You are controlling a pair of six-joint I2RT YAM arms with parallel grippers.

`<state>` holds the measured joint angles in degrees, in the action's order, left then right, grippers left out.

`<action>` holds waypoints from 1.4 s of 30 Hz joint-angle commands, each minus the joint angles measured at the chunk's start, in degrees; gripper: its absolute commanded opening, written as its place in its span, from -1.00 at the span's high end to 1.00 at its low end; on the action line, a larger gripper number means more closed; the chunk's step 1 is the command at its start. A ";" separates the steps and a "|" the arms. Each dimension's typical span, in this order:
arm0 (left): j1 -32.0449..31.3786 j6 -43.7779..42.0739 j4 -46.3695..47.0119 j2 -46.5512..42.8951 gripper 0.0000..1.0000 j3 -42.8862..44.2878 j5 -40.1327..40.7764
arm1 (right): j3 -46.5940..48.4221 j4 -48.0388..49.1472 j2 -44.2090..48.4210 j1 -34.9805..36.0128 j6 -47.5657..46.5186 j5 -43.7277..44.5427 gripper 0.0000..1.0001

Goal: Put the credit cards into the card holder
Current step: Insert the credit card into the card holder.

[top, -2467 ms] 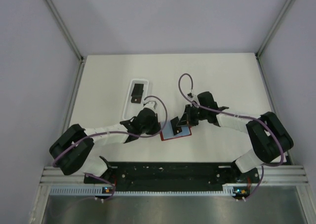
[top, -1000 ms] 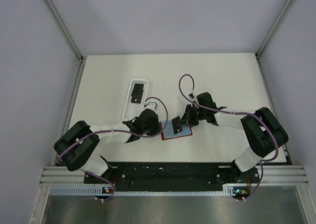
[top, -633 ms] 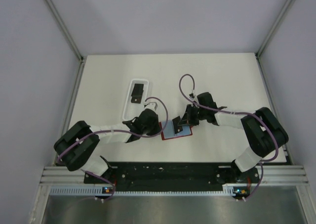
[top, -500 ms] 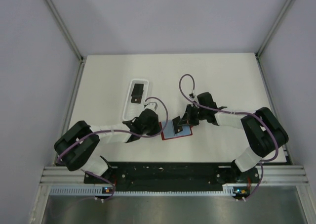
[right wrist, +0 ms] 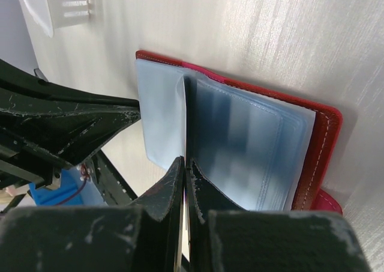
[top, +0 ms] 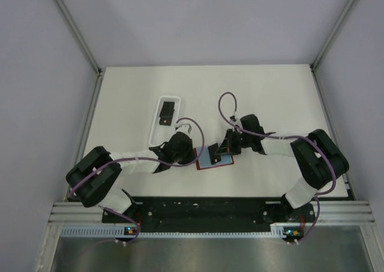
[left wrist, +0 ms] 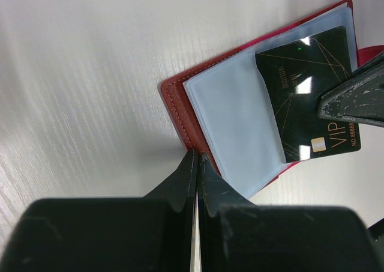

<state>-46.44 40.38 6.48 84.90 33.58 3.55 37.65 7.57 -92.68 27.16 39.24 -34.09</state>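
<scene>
Card holder [left wrist: 231,113] open, credit card [left wrist: 303,86] part-hidden, left hand [left wrist: 196,157] and right hand [right wrist: 185,161] clenched

Red card holder [left wrist: 175,96], pale-blue sleeves [left wrist: 237,113], black gold-lined card [left wrist: 303,83].

The card holder [top: 214,160] lies open on the tabletop's [top: 270,92] near middle, one credit card [left wrist: 312,98] tucked in it. Behind it to the left, a tray [top: 157,125] holds a second credit card [top: 167,110].
</scene>
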 commanded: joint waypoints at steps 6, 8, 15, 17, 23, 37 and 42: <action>0.20 -0.04 0.81 1.32 1.00 -0.19 -0.48 | -2.75 7.19 -3.02 -0.44 3.29 -3.53 1.00; 0.12 -0.04 0.81 1.23 1.00 -0.27 -0.48 | -2.93 8.07 -3.47 -0.35 3.56 -4.06 1.00; 0.20 0.05 1.08 1.41 1.00 -0.27 -0.74 | -3.20 10.09 -4.43 -0.09 4.52 -5.02 1.00; 0.12 0.05 1.17 1.58 1.00 -0.10 -0.91 | -3.02 10.79 -5.13 0.35 5.14 -4.85 1.00; 0.20 0.14 1.17 1.41 1.00 -0.27 -0.92 | -1.62 11.50 -6.72 3.16 6.28 -3.62 1.00; 0.12 0.40 1.43 1.32 1.00 -0.80 -1.18 | 4.01 -6.94 0.83 4.57 -1.80 8.23 0.49; 0.20 0.31 1.69 1.32 1.00 -0.97 -1.18 | 6.21 -13.19 3.21 4.66 -4.44 11.49 0.32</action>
<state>-46.24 40.62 7.31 85.41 33.52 2.57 40.66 1.61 -92.66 31.14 38.96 -27.73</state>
